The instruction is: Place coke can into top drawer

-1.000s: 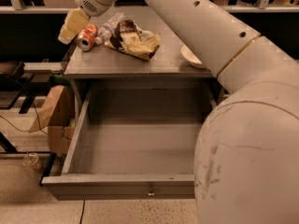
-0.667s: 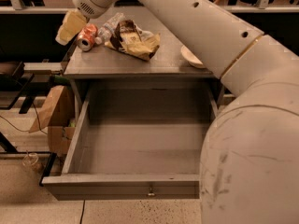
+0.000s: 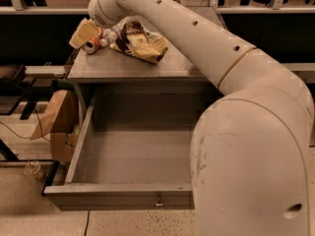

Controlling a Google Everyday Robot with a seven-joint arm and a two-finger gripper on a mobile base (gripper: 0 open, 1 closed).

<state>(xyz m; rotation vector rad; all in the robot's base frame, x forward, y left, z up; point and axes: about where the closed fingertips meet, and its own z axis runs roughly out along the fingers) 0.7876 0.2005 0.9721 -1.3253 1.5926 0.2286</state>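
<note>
The coke can [image 3: 91, 45] lies on its side at the back left corner of the grey table [image 3: 128, 69], its silver end facing me. My gripper [image 3: 84, 33] is above the can's left end, with a tan part over it. I cannot tell whether it grips the can. The top drawer [image 3: 118, 196] is pulled fully out below the table and its inside is bare. Its small knob [image 3: 158, 201] shows on the front panel.
A brown-and-yellow snack bag [image 3: 141, 42] and a clear plastic bottle [image 3: 111, 35] lie just right of the can. My white arm [image 3: 246, 107] fills the right side and covers the drawer's right end. Cardboard boxes [image 3: 58, 119] stand on the floor to the left.
The gripper has moved and is still above the can on the table's back left corner. My arm has moved and covers more of the right side.
</note>
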